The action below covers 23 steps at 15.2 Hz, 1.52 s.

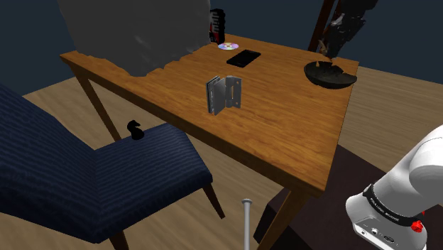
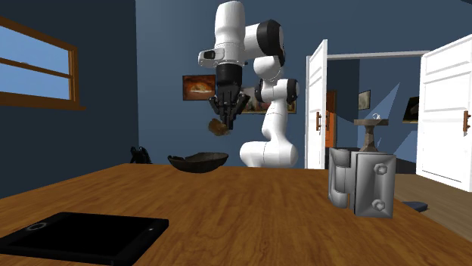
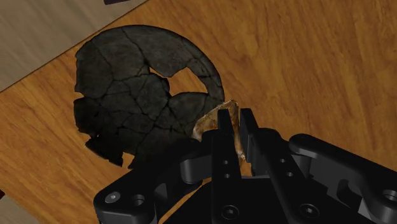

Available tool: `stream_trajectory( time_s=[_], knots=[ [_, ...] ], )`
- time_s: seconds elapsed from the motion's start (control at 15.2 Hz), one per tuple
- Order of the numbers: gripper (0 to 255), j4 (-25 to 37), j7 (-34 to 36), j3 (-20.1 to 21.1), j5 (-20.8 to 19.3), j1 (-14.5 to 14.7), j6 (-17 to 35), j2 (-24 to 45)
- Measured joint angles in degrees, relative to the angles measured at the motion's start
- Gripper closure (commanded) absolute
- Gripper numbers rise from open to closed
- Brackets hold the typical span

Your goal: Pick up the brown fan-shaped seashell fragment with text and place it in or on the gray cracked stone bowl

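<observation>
Wooden table [image 1: 284, 135] on plank floor [image 1: 397, 106]. Blue walls. Window [image 2: 38, 64] at upper left of second exterior view, white doors [image 2: 446, 113] at right. Can [image 1: 217, 26] label too small to read. Gripper [image 2: 225, 113] clamped on brown shell fragment [image 2: 219, 127], in air above cracked dark bowl [image 2: 198, 161], centre frame.

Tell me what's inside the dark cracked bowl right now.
The bowl holds nothing where its inside shows; a hole in it shows the wooden table. The gripper, shut on the shell fragment, hides part of its rim.
</observation>
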Motion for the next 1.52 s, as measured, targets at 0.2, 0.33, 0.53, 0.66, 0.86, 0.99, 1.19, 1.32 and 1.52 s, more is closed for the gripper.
stream_trajectory(
  time_s=[0.2, 0.33, 0.53, 0.66, 0.86, 0.99, 1.19, 1.32, 1.52],
  knots=[
    [255, 0.93, -4.41, -3.89, -2.18, -1.31, -0.68, 0.15],
    [255, 2.15, -7.22, -6.36, -3.46, -2.02, -0.63, 1.32],
    [255, 1.39, -9.23, -8.17, -4.44, -2.6, 0.38, 1.47],
    [255, -0.18, -9.42, -8.43, -4.62, -2.69, 1.75, 1.27],
    [255, -2.96, -9.42, -8.62, -4.82, -2.81, 3.95, 0.7],
    [255, -4.82, -9.32, -8.63, -4.91, -2.87, 5.31, 0.2],
    [255, -7.5, -9.24, -8.76, -5.07, -2.98, 7.5, -0.29],
    [255, -9.11, -9.35, -9.0, -5.25, -3.09, 8.94, -0.46],
    [255, -10.52, -9.27, -9.05, -5.34, -3.12, 10.25, -0.57]
  ],
)
